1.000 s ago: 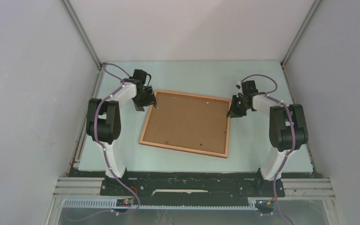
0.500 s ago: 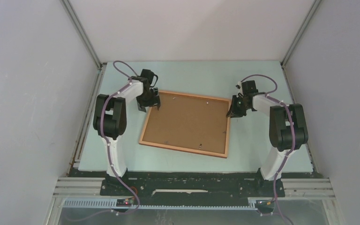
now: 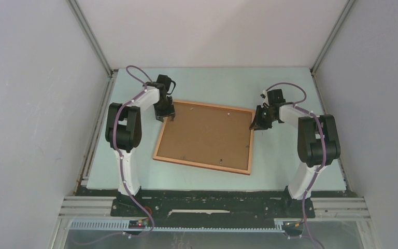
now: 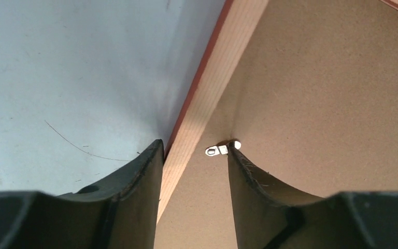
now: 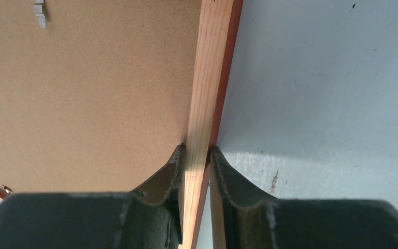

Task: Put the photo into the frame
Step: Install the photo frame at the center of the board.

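Frame (image 3: 202,165) lies face down around the middle of the tabletop (image 3: 212,85), turned slightly askew so its near right corner sits closest to the near edge. Inside its wooden rim sits a brown backing board (image 3: 207,135), filling the opening, with small metal clips along its edges. Left arm reaches toward the far left corner of the frame, elbow raised and wrist tipped down; the left gripper (image 4: 196,147) straddles the left rim with its jaws apart, wider than the rim, the inner finger touching a metal clip (image 4: 222,149) on the board. Right arm bends likewise to the frame's right rim near its far corner, where the right gripper (image 5: 197,150) is clamped on the wood, one finger on each side
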### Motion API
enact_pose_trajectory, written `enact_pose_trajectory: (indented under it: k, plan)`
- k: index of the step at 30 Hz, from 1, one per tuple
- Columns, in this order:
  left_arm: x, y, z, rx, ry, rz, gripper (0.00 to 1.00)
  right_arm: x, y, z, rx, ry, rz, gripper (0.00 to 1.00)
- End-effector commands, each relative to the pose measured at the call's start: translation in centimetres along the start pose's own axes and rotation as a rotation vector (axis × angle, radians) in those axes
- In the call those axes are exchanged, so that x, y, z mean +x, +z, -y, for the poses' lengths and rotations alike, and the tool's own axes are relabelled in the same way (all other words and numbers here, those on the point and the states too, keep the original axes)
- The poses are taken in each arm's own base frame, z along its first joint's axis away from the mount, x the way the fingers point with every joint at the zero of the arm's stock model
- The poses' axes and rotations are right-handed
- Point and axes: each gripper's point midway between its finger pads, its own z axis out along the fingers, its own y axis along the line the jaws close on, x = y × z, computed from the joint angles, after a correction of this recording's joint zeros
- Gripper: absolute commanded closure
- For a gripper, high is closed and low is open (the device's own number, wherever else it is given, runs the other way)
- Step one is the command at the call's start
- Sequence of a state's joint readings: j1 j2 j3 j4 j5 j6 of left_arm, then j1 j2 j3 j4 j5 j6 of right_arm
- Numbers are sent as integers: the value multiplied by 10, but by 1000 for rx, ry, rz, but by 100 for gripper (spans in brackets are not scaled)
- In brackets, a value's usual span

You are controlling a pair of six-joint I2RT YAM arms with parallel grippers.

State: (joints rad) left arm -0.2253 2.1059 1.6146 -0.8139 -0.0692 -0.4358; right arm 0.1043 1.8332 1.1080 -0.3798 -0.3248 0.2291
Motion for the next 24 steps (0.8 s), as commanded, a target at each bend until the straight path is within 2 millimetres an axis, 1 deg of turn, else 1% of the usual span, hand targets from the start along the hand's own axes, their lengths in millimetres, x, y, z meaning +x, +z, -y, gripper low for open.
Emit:
enact_pose_trajectory:
  k: [1,6,11,15,17,19,21,24]
  plan:
    - [-17,-1,-19,-61,-50,48,52,2,2,-10,-58,-20,-11,84]
    - [-26,1,-23,-52,-92,63,60,2,2,-10,-61,-20,-10,85]
    - [-35,3,-18,-5,-143,68,62,2,2,-11,-65,-20,-12,85]
    - [-38,2,-12,24,-178,71,65,2,2,-11,-69,-19,-14,85]
    - [-38,-3,-10,42,-189,85,64,2,2,-11,-71,-21,-13,85]
    - [-35,-10,-12,45,-191,110,60,3,2,-12,-75,-18,-16,85]
    - [-32,-19,-15,46,-182,129,59,3,2,-12,-81,-17,-16,85]
    - [-30,-28,-15,51,-140,151,53,3,3,-14,-91,-14,-20,86]
